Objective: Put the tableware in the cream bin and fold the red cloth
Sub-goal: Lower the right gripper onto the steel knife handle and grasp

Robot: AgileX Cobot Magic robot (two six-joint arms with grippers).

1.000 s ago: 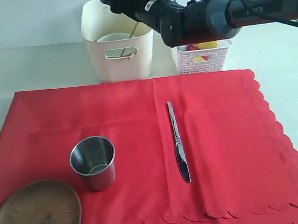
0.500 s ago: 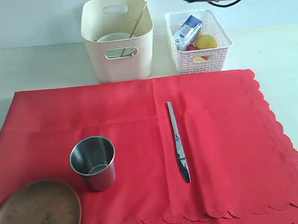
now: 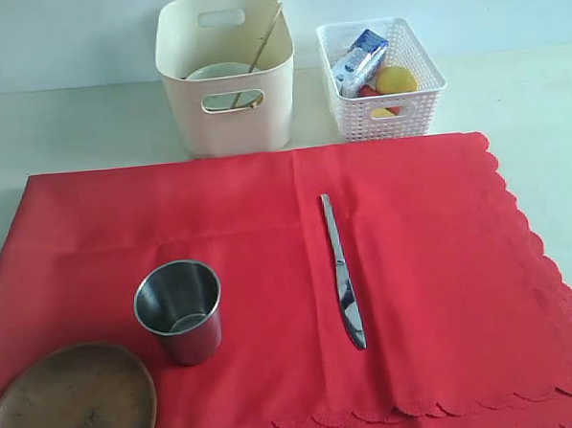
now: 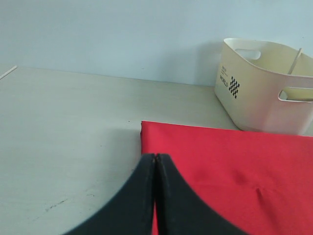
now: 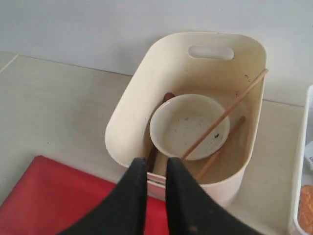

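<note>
Gone from the exterior view is the right arm, which a second ago loomed dark across the cream bin (image 3: pixel 228 121) and the white lattice basket (image 3: pixel 386 118); everything else lies as it did. Nearest, the brown oval wooden plate (image 3: pixel 73 402) rests on the near left corner of the red cloth (image 3: pixel 432 254), cut by the picture's edge. Just beyond it the steel cup (image 3: pixel 179 309) stands upright and empty. The steel table knife (image 3: pixel 343 273) lies lengthwise near the cloth's middle, well apart from the cup. The cloth is spread flat and unfolded on the pale tabletop (image 3: pixel 70 120). The left pincer (image 4: pixel 155 157) hangs over the tabletop by a far corner of the cloth, its black fingers pressed together on nothing. Past the cloth's far edge stands the bin. It holds the pale bowl (image 5: pixel 190 126), the dark wooden spoon (image 5: pixel 152 149) beside the bowl, and two chopsticks (image 5: pixel 225 113) leaning against the wall. The right pincer (image 5: pixel 156 164) hovers above the bin's near rim, its fingers parted by a narrow gap and holding nothing. Beside the bin the basket holds a milk carton (image 3: pixel 359 59) and a lemon (image 3: pixel 395 79).
</note>
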